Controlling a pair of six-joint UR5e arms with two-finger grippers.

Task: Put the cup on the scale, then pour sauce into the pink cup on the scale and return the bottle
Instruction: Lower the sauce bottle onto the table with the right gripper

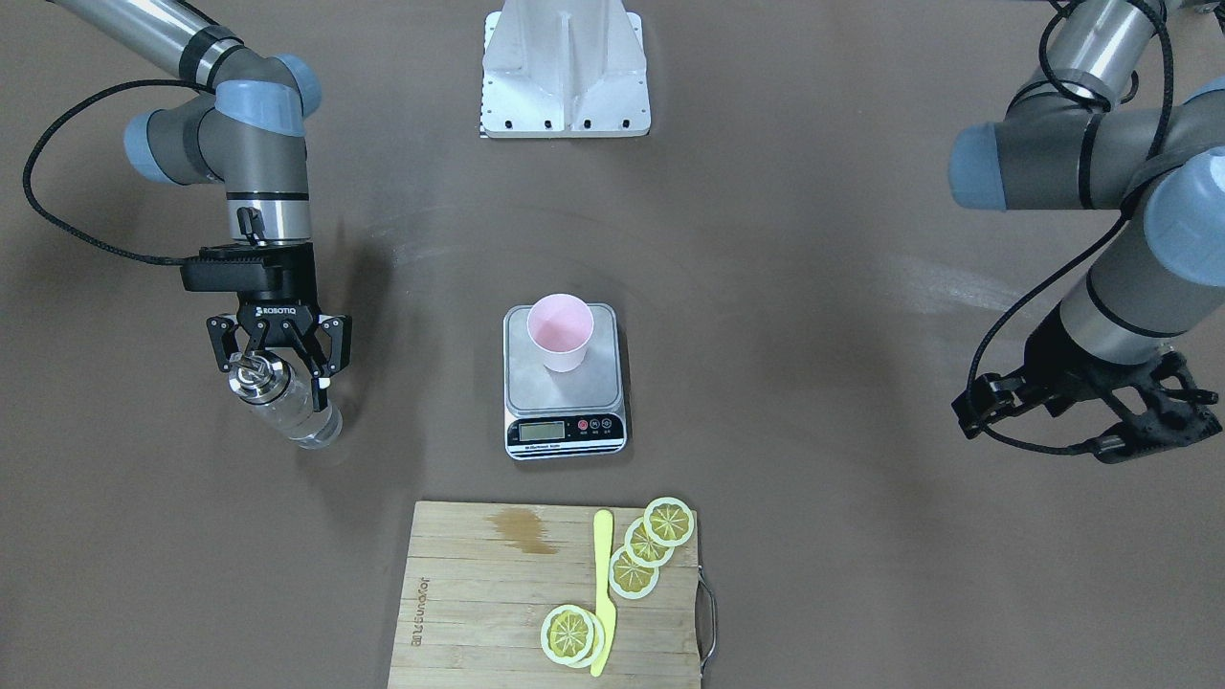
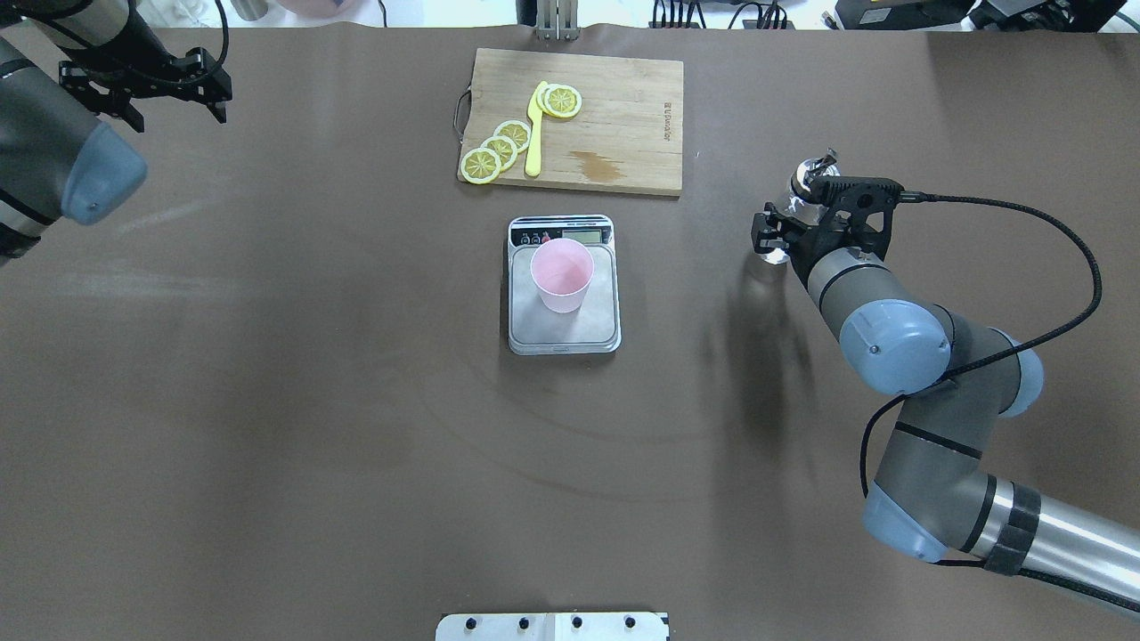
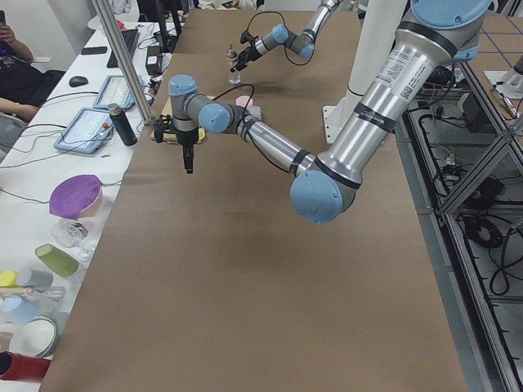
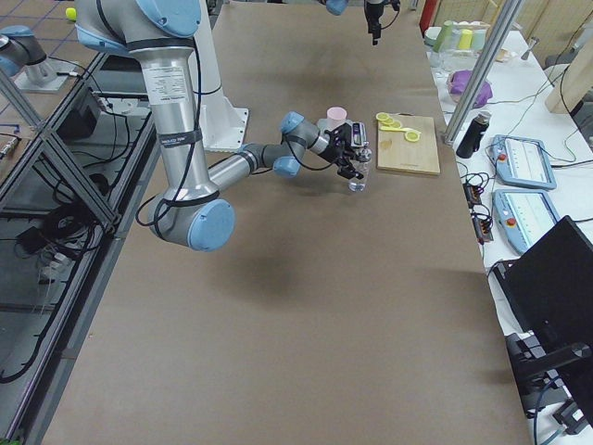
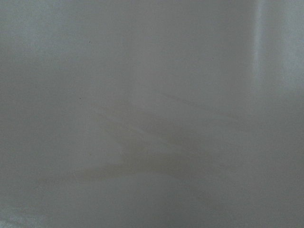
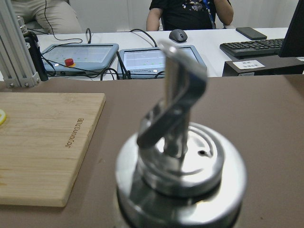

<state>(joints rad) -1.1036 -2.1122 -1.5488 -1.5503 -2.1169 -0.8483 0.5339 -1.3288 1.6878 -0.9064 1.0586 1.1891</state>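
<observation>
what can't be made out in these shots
- Scale readout: too small, front-facing and overhead views.
- Whether the cup holds liquid: not discernible, any view.
- Right hand grip on the bottle: wrist view blurred, though visible overhead.
- Left wrist view: featureless grey blur.

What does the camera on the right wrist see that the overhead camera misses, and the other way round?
Only the right wrist view: the bottle up close, with tablets and a keyboard behind it. Only the overhead view: the cup standing on the scale, plus the left arm and the right arm. Both: the bottle and the wooden cutting board.
</observation>
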